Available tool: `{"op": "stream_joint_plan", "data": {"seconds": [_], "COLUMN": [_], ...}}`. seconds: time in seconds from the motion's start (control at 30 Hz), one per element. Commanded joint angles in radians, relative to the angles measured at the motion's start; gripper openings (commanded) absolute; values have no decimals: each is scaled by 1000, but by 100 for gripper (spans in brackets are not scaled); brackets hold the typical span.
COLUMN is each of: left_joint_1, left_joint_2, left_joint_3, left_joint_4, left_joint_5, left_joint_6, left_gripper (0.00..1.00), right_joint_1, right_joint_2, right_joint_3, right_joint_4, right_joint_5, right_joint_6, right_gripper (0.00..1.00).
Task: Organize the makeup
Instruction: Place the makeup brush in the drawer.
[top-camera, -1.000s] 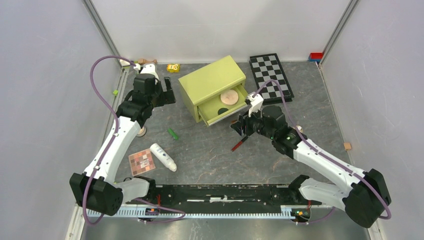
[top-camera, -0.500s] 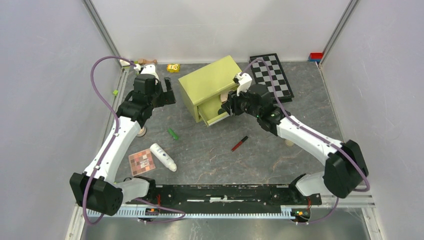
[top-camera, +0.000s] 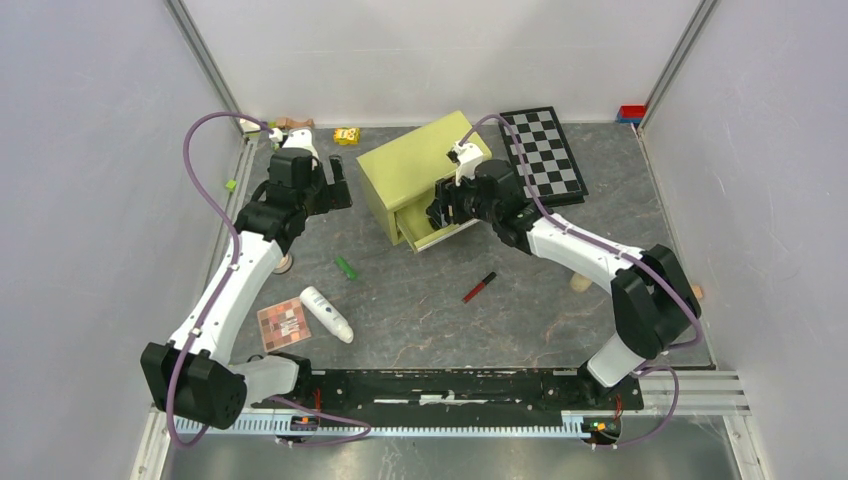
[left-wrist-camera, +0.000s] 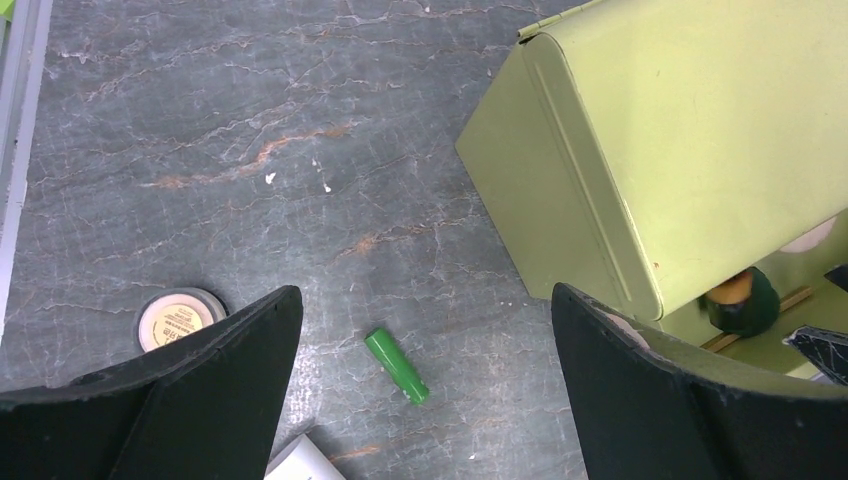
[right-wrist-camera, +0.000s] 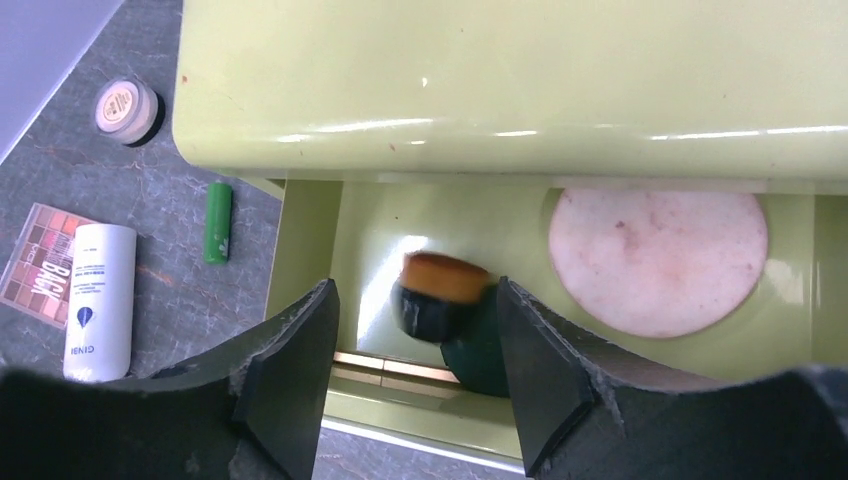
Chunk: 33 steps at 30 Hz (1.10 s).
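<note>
The grey stone table (top-camera: 420, 325) holds a green drawer box (top-camera: 415, 165) at the far middle. A checkerboard (top-camera: 543, 150) lies flat to its right. Nearer lie a red stick (top-camera: 479, 287) and a green stick (top-camera: 345, 267). On the left lie a white tube (top-camera: 326, 313), a square eyeshadow palette (top-camera: 283, 325) and a tan jar (left-wrist-camera: 178, 318).

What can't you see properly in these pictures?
- Top view: the right gripper covers the drawer's inside.
- Right wrist view: the dark green thing in the drawer is blurred.
- Left wrist view: the bottom edge cuts off the white tube; a finger hides part of the tan jar.
</note>
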<state>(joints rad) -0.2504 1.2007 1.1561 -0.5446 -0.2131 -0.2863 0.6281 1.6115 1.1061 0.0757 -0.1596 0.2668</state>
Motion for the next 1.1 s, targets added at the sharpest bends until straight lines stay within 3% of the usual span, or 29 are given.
{"op": "stream_joint_plan", "data": {"seconds": [0.0, 0.23, 0.47, 0.63, 0.87, 1.07], "left_joint_1": [-1, -1, -2, -65, -141, -139], "left_joint_2": [5, 18, 28, 64, 189, 360], "left_joint_3": [2, 5, 6, 53, 250, 449], "left_joint_4": [25, 25, 55, 52, 47, 96], "left_joint_5": [-26, -17, 15, -19, -47, 46], "left_joint_6": [54, 57, 67, 101, 133, 140], "left_gripper": [100, 100, 100, 100, 100, 100], "right_joint_1": [1, -1, -17, -25, -25, -25], "right_joint_2": [-20, -120, -278, -391, -468, -476], "right_joint_3": [52, 8, -121, -234, -370, -443], "right_joint_4": [66, 17, -74, -128, -113, -83], "right_joint_5": [-16, 70, 289, 349, 328, 229], "right_joint_6": [-2, -21, 7, 6, 11, 37], "right_gripper": [67, 69, 69, 72, 72, 72]}}
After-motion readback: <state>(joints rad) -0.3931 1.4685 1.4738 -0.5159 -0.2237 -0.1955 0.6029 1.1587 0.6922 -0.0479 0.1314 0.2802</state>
